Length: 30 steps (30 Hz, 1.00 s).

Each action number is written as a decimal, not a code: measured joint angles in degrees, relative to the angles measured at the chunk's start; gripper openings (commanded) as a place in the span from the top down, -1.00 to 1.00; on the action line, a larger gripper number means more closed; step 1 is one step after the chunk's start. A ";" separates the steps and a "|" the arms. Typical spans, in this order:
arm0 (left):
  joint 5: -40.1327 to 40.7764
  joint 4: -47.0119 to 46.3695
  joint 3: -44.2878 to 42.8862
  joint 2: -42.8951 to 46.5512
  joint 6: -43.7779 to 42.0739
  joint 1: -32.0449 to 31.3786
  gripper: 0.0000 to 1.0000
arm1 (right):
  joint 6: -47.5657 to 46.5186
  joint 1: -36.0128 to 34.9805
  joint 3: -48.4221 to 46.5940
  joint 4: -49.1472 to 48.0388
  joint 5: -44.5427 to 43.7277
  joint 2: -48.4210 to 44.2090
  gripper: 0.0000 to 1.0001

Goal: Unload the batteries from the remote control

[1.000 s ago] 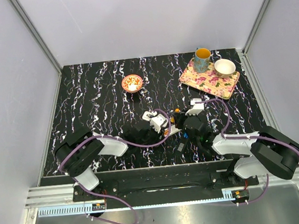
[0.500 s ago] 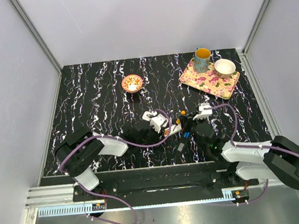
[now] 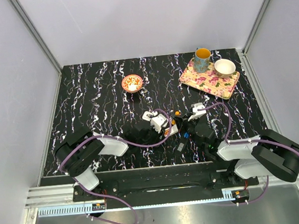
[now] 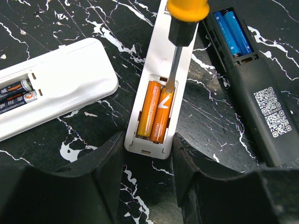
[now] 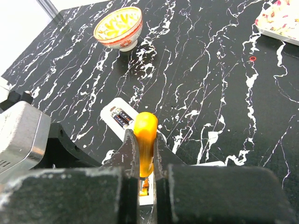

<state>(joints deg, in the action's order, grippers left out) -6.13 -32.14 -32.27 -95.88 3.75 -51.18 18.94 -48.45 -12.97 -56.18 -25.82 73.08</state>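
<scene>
A white remote control (image 4: 161, 42) lies with its back open, and two orange batteries (image 4: 155, 111) sit side by side in the compartment. My left gripper (image 4: 149, 142) is shut on the remote's near end, one finger against each side. My right gripper (image 5: 145, 140) is shut on the orange handle of a screwdriver (image 5: 145, 123). The screwdriver (image 4: 176, 60) slants down into the compartment, its tip at the far end of the right battery. In the top view the two grippers meet over the remote (image 3: 171, 129) near the table's middle front.
A second white remote (image 4: 56, 88) with dark cells lies to the left. A black remote (image 4: 254, 93) with blue cells lies to the right. Farther back stand a small patterned bowl (image 3: 132, 83) and a floral tray (image 3: 202, 79) with a mug (image 3: 202, 59) and a white bowl (image 3: 224, 67).
My right arm swung a little to the right with the screwdriver, then came back left. The left arm and the remote have stayed put.
</scene>
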 measured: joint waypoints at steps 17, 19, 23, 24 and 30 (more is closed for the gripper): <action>0.11 -0.02 -0.09 -0.13 -0.02 -0.13 0.81 | -1.99 1.90 -2.25 -0.61 -1.07 3.91 1.00; 0.11 0.11 -0.17 -0.13 -0.02 -0.15 0.81 | -1.57 2.51 -2.43 -1.16 -1.01 4.59 1.00; 0.13 0.33 -0.28 -0.13 -0.04 -0.17 0.81 | -0.81 3.37 -2.56 -2.03 -0.04 5.46 1.00; 0.13 0.35 -0.28 -0.13 -0.04 -0.17 0.82 | -0.57 3.41 -2.58 -2.21 0.28 5.64 1.00; 0.20 0.35 -0.31 -0.15 -0.04 -0.22 0.82 | 1.88 3.48 -2.58 -1.70 3.50 5.70 1.00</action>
<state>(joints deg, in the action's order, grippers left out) -5.93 -31.79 -32.58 -96.03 3.70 -51.40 20.82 -44.97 -15.55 -57.89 -22.33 78.78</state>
